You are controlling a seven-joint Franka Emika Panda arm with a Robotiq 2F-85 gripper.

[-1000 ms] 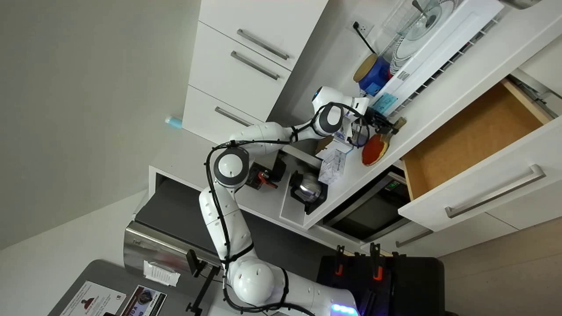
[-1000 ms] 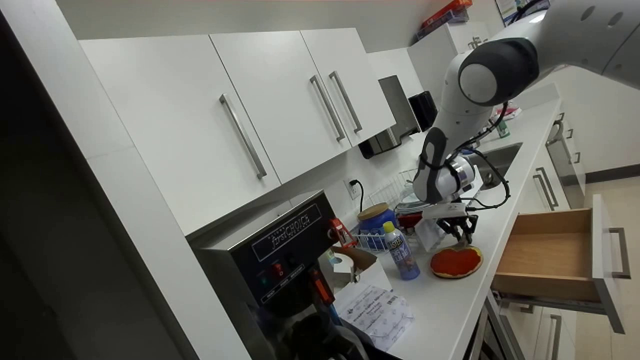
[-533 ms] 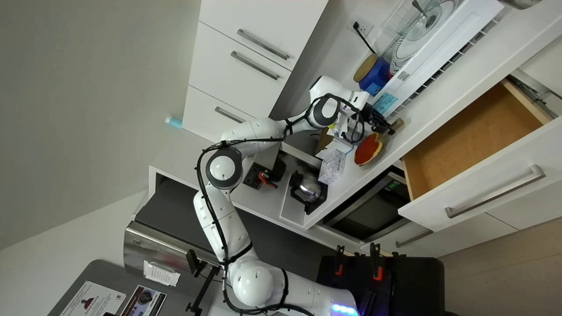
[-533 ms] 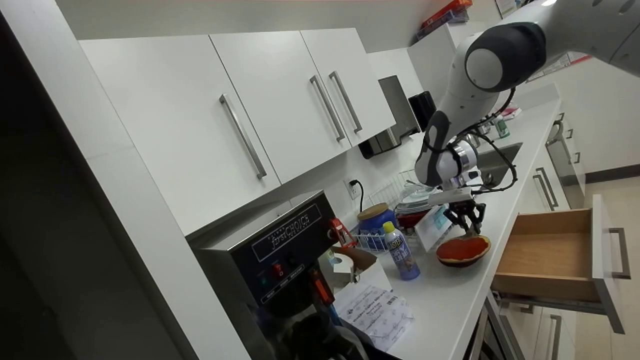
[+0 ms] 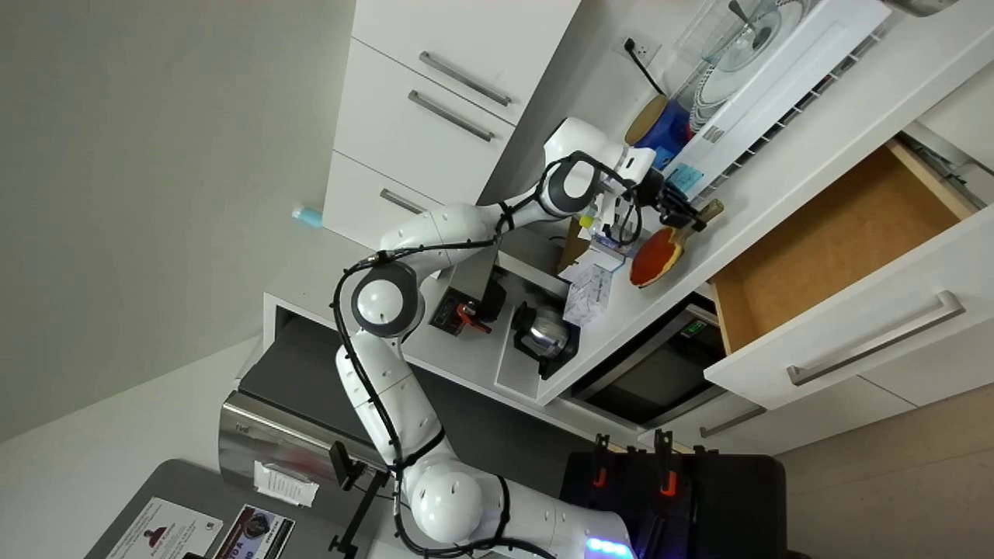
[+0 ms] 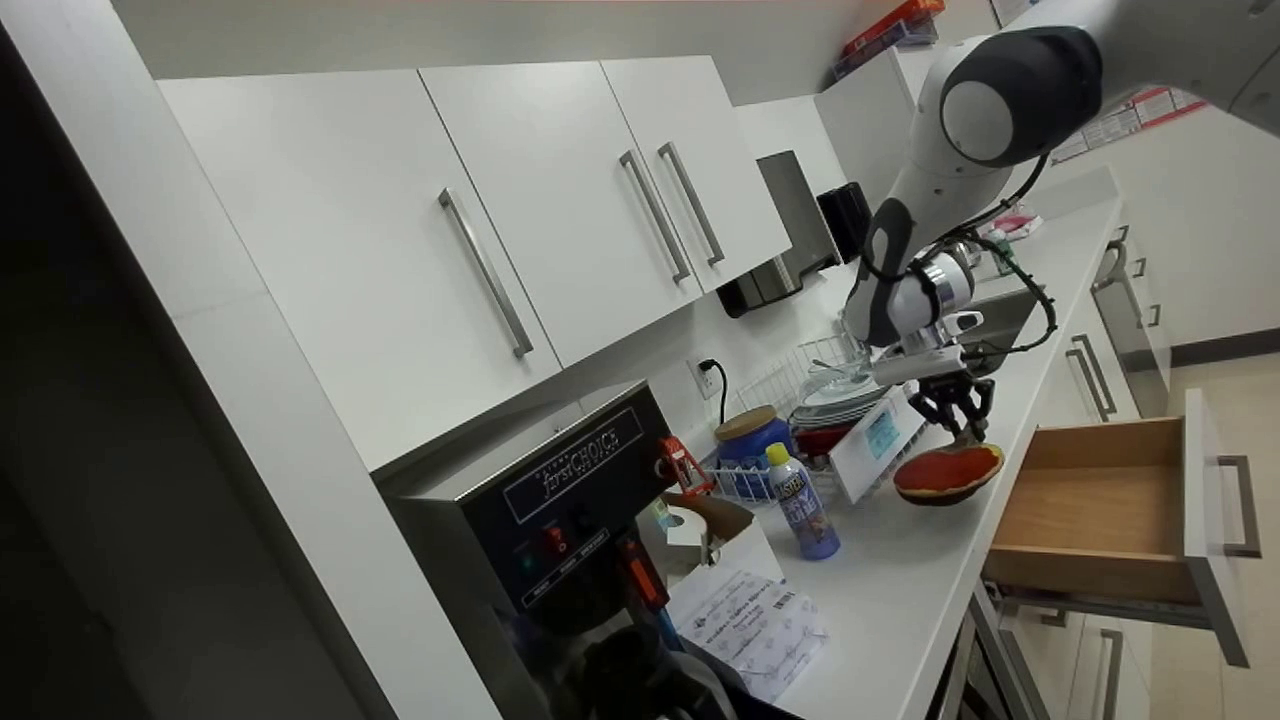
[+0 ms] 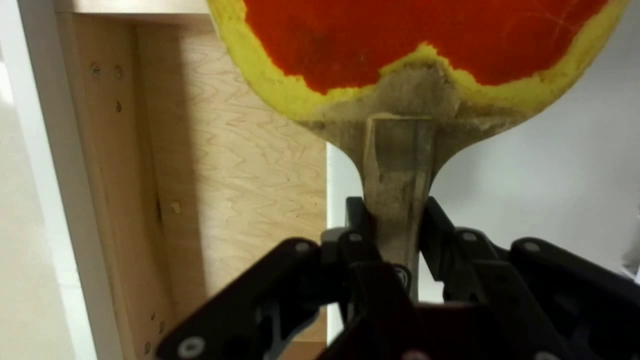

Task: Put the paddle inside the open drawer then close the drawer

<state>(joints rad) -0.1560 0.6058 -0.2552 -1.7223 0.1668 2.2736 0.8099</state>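
Black fingers show at the bottom of the wrist view, pinching the grey-brown handle of the paddle between them, one on each side. Above the grip its round blade widens, red-orange with a ragged yellow border, and runs out of the top of that view. Beneath it the drawer stands pulled out, pale grain on its wooden floor, screw heads in the wall next to its white front; to the right lies the white surface, and the paddle covers a part of each.

In both exterior views the paddle is held over the surface, near its front edge and just beside the open drawer, the blade tilted. A slim silver bar handle crosses the drawer's white front.

Along the same surface, in an exterior view, a white printed packet lies toward the near end, next to an opened carton. Past them a spray can with a yellow cap stands upright, then a blue jar with a brown lid and a stack of plates. White wall cabinets hang above, and farther along lies a grey sink.
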